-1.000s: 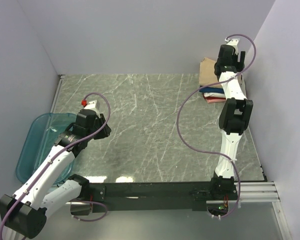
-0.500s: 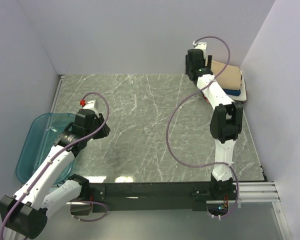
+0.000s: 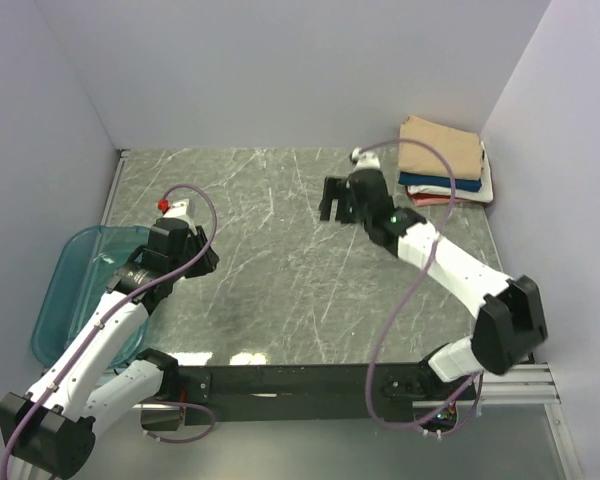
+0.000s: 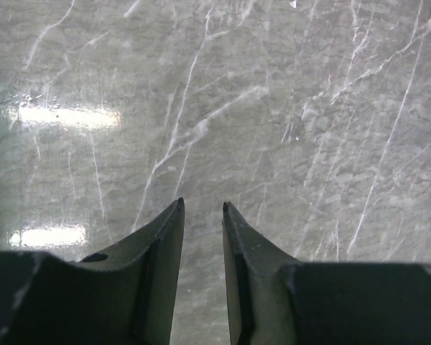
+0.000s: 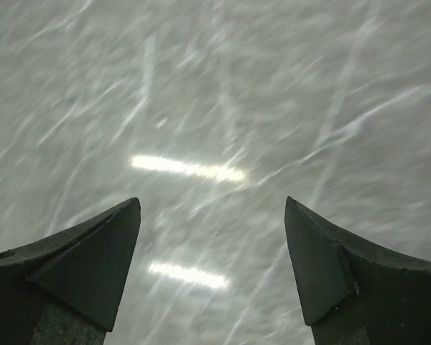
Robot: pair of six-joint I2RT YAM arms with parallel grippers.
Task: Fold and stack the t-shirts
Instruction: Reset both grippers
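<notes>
The black right gripper [image 3: 335,210] has left the tan-topped stack of folded cloth t-shirts [image 3: 440,150], jaws wide and empty. The left gripper [image 4: 202,206] is narrowly parted, empty.

Grey marbled table [image 3: 280,280], pale lilac walls [image 3: 280,70]

tabletop [image 5: 215,86] blurred in right wrist view, lower t-shirts [image 3: 466,185] mostly under tan t-shirt [image 3: 440,145]
</notes>
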